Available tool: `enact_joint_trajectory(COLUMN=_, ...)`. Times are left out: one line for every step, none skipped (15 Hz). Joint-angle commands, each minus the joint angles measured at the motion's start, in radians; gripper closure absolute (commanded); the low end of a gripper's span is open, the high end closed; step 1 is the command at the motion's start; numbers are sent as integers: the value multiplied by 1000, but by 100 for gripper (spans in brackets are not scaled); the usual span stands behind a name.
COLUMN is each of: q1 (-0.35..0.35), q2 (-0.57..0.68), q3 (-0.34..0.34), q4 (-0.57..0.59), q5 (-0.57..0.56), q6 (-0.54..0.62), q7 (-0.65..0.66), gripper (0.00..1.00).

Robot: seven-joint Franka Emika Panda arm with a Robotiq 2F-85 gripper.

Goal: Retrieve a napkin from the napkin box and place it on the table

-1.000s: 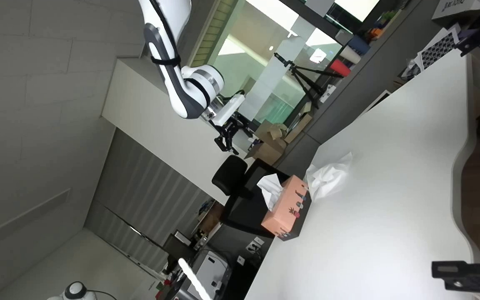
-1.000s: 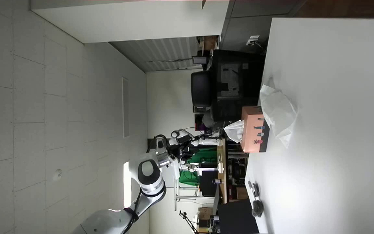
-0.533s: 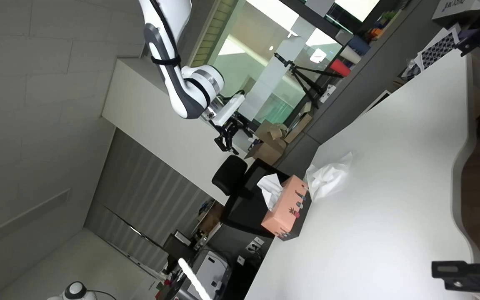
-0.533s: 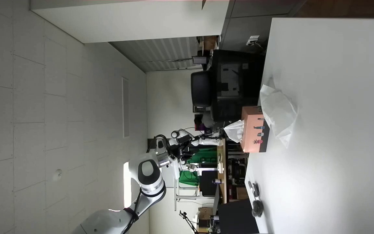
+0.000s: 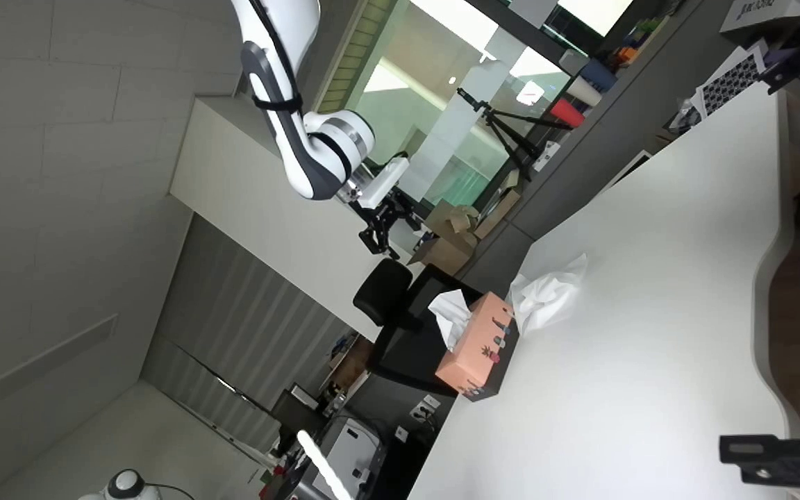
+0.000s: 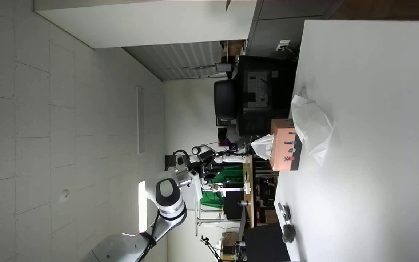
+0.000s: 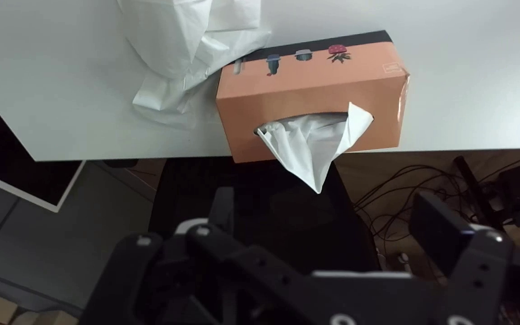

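The napkin box (image 5: 478,342), orange-tan with a dark base, stands at the edge of the white table (image 5: 643,333). It also shows in an exterior view (image 6: 283,147) and in the wrist view (image 7: 309,88). A white napkin (image 7: 314,144) sticks out of its slot, also visible in both exterior views (image 5: 451,316) (image 6: 263,146). Another crumpled white napkin (image 7: 183,49) lies on the table beside the box, also in both exterior views (image 5: 546,298) (image 6: 312,125). My gripper (image 7: 325,210) is open and empty, apart from the box and the protruding napkin. It is raised above table level in both exterior views (image 5: 400,239) (image 6: 209,171).
A black chair (image 6: 260,96) stands just past the table edge by the box. A small grey and dark object (image 6: 287,225) lies near the table edge. Cables (image 7: 400,203) lie on the floor below. A black bracket (image 5: 782,458) sits at the table's opposite side.
The arm and gripper have shifted only very slightly in the exterior views. The box and both napkins have not moved.
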Motion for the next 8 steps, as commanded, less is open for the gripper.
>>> enact_joint_trajectory(q1=-36, q2=83, q3=30, q4=129, q5=-15, q6=-56, q7=-206, gripper=0)
enact_joint_trajectory(q1=-46, q2=110, q3=37, q4=171, q5=-17, q6=-83, q7=-265, gripper=0)
enact_joint_trajectory(q1=-55, q2=141, q3=45, q4=220, q5=-18, q6=-121, q7=-324, gripper=0)
enact_joint_trajectory(q1=-64, q2=173, q3=51, q4=273, q5=-24, q6=-163, q7=-379, gripper=0)
enact_joint_trajectory(q1=-71, q2=208, q3=57, q4=331, q5=-31, q6=-212, q7=-432, gripper=0)
enact_joint_trajectory(q1=-79, q2=243, q3=65, q4=388, q5=-35, q6=-260, q7=-484, gripper=0)
enact_joint_trajectory(q1=-87, q2=274, q3=74, q4=440, q5=-39, q6=-309, q7=-538, gripper=0)
enact_joint_trajectory(q1=-92, q2=306, q3=82, q4=492, q5=-47, q6=-355, q7=-586, gripper=0)
